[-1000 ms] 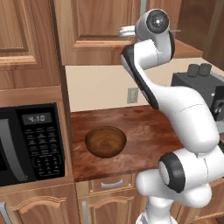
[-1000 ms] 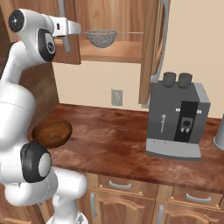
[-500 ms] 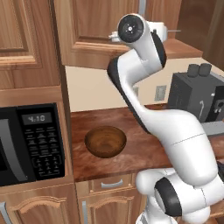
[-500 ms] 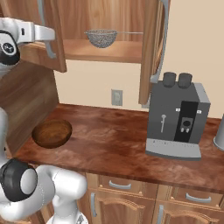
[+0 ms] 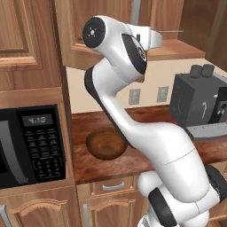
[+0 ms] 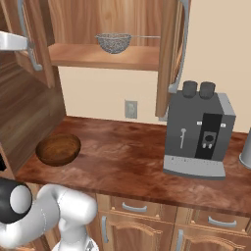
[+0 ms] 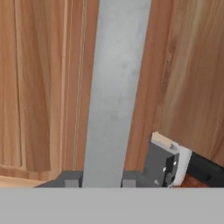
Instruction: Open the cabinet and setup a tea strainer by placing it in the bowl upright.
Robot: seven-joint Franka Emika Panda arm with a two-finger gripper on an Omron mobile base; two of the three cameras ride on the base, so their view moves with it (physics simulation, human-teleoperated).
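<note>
The cabinet (image 6: pixel 105 19) stands open, with both wooden doors swung out. On its shelf sits the tea strainer (image 6: pixel 113 42), a small mesh basket whose wire handle (image 5: pixel 171 31) points right. My gripper (image 7: pixel 102 179) is shut on the left door's grey bar handle (image 7: pixel 114 87), with one dark tip on each side of the bar. In the right base view the gripper (image 6: pixel 24 45) holds that handle (image 6: pixel 22 22) at the far left. The dark-brown bowl (image 6: pixel 58 148) rests on the counter below with nothing in it, also seen as the bowl (image 5: pixel 105 144) behind my arm.
A grey coffee machine (image 6: pixel 198 130) stands on the right of the counter (image 6: pixel 122 152). The black microwave (image 5: pixel 33 146) sits to the left of the bowl. The open right door (image 6: pixel 169 54) hangs out above the coffee machine. A wall socket (image 6: pixel 130 109) is behind the counter.
My arm has swung left with the left door's handle in the gripper, and that door now stands much wider open. The strainer and bowl have not moved.
</note>
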